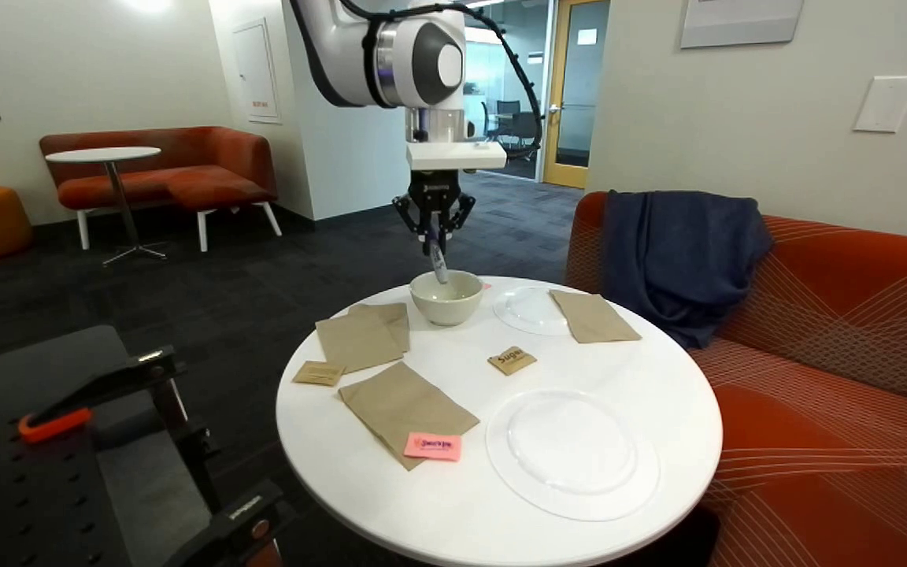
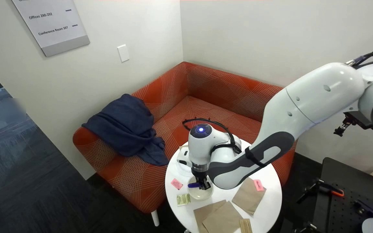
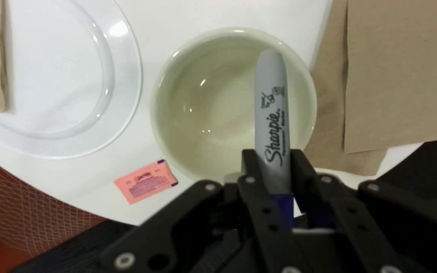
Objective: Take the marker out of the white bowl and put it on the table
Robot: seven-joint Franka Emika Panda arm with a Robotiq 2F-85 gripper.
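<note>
My fingers [image 3: 304, 170] are matt black, dotted with metallic screw heads [image 3: 250, 179], while the marker [image 3: 271, 94] has a smooth, satin plastic barrel. The white bowl [image 3: 195, 94] gleams like glazed ceramic, the clear plate [image 3: 125, 76] looks like shiny plastic, and the table [image 1: 422, 504] is smooth-topped. To me the napkins [image 3: 396, 76] look like dull brown paper, the navy cloth [image 1: 674, 260] soft and matt, and the sofa [image 1: 855, 315] like woven fabric.

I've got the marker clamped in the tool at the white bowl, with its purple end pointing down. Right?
Only the end is wrong: in an exterior view, the gray end points down, not the purple end. The rest stands: the marker is clamped in the tool at the white bowl.
</note>
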